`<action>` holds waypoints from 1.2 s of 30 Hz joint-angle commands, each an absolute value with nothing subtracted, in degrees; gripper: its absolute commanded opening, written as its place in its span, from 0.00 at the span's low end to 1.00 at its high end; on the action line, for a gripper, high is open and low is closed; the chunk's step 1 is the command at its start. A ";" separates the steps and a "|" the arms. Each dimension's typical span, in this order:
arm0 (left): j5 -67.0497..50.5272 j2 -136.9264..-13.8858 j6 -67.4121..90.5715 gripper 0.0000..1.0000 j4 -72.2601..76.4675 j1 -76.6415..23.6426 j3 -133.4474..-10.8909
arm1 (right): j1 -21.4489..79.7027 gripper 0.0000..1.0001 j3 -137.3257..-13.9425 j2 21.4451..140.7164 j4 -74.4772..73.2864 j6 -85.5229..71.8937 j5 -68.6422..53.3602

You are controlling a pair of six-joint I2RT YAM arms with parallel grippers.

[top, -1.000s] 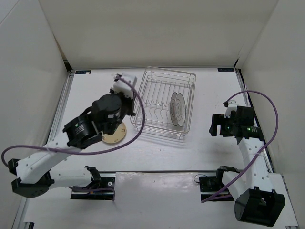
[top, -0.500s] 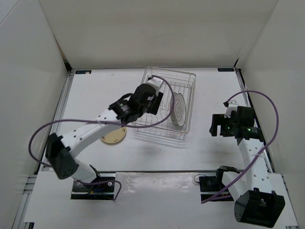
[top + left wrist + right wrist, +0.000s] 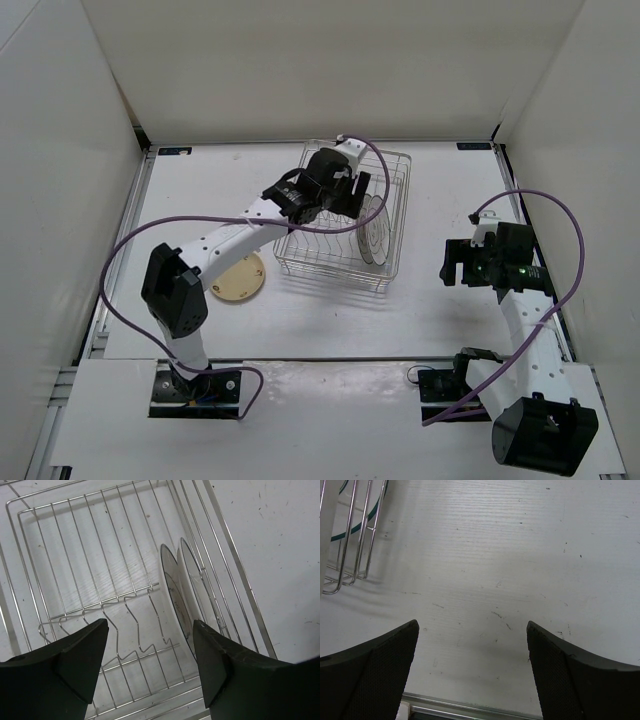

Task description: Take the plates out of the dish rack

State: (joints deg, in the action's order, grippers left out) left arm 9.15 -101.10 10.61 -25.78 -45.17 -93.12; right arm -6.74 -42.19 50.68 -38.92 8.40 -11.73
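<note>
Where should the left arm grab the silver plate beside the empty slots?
Probably its top rim, from straight above: the plate stands on edge in the rack, rim up, with empty slots on one face and the other plate close behind.

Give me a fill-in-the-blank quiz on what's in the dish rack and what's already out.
The dish rack holds ___ silver plates. The tan plate lies on the table, ___ of the rack in the top view. The left gripper hovers over the rack, jaws ___.
Missing: two, left, open.
</note>
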 commanded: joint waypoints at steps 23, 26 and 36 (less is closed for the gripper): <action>12.30 -114.16 9.58 0.63 -37.52 -50.89 -104.41 | -6.94 0.90 -41.84 49.39 -38.67 9.75 -12.30; 13.18 -115.57 9.75 0.57 -39.10 -51.24 -105.99 | -6.94 0.90 -41.75 48.96 -38.76 9.75 -12.39; 16.08 -115.05 9.67 0.27 -39.64 -51.94 -106.35 | -6.86 0.90 -41.84 48.78 -38.76 9.84 -12.92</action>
State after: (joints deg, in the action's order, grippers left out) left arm 16.21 -117.23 11.09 -38.59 -51.35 -104.95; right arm -6.74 -42.17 49.43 -39.05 9.26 -12.10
